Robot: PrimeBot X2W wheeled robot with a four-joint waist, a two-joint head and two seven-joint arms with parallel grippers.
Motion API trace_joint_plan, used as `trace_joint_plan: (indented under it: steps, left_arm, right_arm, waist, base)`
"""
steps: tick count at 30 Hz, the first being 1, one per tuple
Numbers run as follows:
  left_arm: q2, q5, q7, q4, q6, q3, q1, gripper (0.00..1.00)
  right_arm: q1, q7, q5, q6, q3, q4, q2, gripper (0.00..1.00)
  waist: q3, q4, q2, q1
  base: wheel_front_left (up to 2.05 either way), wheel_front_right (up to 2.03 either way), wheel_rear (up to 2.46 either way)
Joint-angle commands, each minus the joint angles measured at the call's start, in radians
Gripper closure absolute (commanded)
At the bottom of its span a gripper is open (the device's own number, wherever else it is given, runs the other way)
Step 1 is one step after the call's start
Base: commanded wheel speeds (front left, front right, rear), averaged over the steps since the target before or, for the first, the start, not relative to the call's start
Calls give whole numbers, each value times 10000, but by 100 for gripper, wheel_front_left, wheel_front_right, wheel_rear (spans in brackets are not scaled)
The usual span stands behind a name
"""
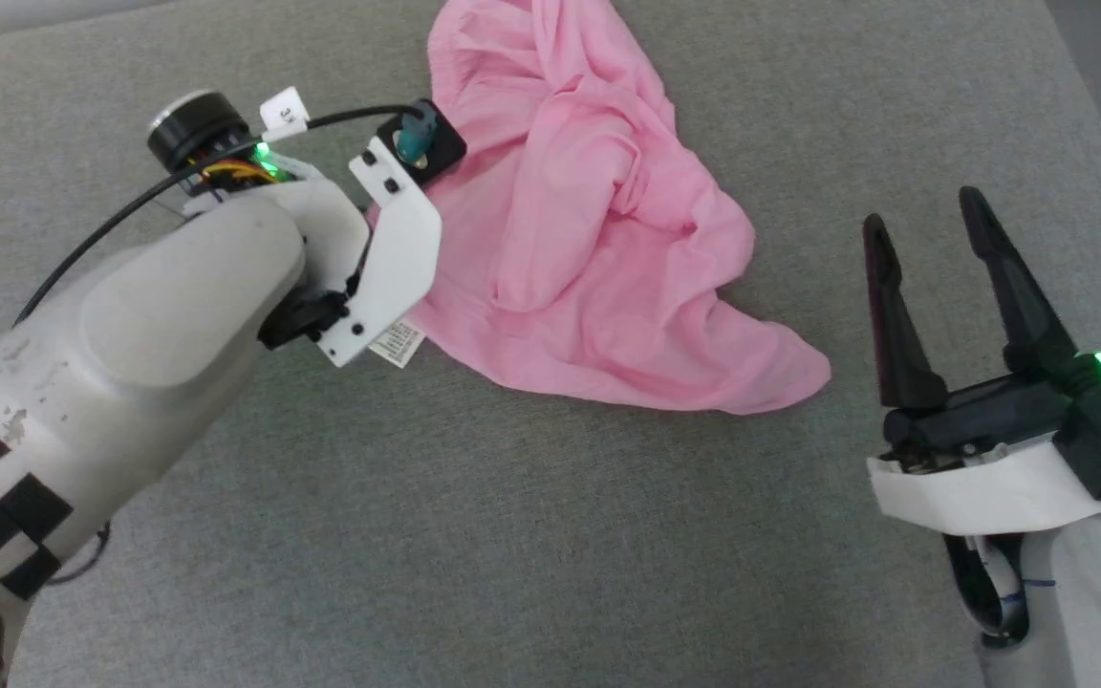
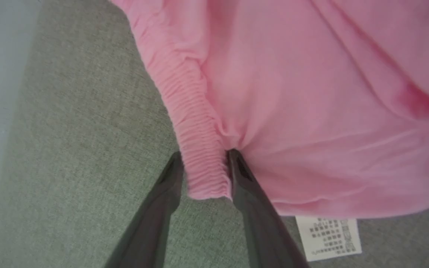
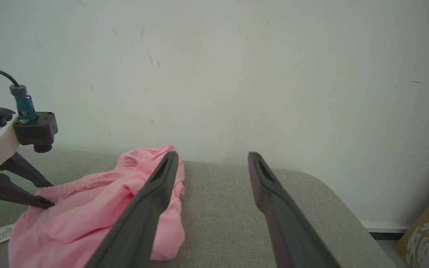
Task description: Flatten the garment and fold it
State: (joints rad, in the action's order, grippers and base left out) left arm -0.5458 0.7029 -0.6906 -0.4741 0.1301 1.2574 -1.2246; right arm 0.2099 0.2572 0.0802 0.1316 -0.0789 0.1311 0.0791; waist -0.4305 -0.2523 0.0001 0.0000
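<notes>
Pink cloth is the item under inspection.

Head view: the garment (image 1: 598,239) lies in a crumpled heap on the grey cushion (image 1: 417,535), toward the far side. Deep folds cross its middle and one corner trails toward the right. Its white tag (image 1: 399,342) sticks out at the near left edge. The left forearm (image 1: 178,306) reaches over that same edge and hides the fingers below it. The right gripper (image 1: 921,212) stands well apart from the cloth at the lower right, jaws spread wide, with nothing between them.

Left wrist view: the left gripper (image 2: 204,158) has the gathered waistband (image 2: 196,123) between its two fingers. Each finger touches the band, so the band is pinched near its end. How firm the hold is cannot be judged. The tag lies on the cushion just beside the finger on that view's right.

Right wrist view: the right gripper's released fingers point past the heap toward a pale wall (image 3: 237,74). The cloth shows behind one finger, and none of it is gripped.

Assessment: flattening is at its first step, with a single hold on the waistband. No part is spread flat and no fold is made. A second hold, spreading, smoothing and every fold remain to be done.
</notes>
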Motion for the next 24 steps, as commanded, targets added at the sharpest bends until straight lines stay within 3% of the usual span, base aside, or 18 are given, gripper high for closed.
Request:
trace_joint_plan:
  steps: [1,6,12,16,20,24]
  left_arm:
    - [-174,86,140,-241,5,227,518,100]
    - [-214,544,1720,-237,5,227,687,100]
    - [-714,871,3477,-272,5,149,1222,100]
    - [-1115,1075,4218,-312,-108,24,1855,100]
    - [-1508,1253,4652,74,-511,-60,2546,100]
    - [-1752,1418,4897,645,-912,-104,3117,100]
  right_arm:
    - [180,45,-79,-9,24,14,151,0]
    - [246,45,-216,-9,47,-40,976,0]
    - [485,-116,-25,-9,-401,-752,2816,0]
    - [1014,-1783,1195,-9,-1652,-1047,4385,0]
    - [1670,-4106,3125,-9,-3397,-778,6032,0]
    - [2332,-6180,4916,-9,-4886,-339,7027,0]
  waist:
    - [295,370,-1,0]
    - [955,949,-1,0]
    - [1690,1685,-1,0]
    - [2016,2005,-1,0]
    - [2209,2239,-1,0]
    - [2298,2507,-1,0]
  base:
    - [0,0,0]
    - [0,0,0]
    - [0,0,0]
    - [0,0,0]
    - [0,0,0]
    - [0,0,0]
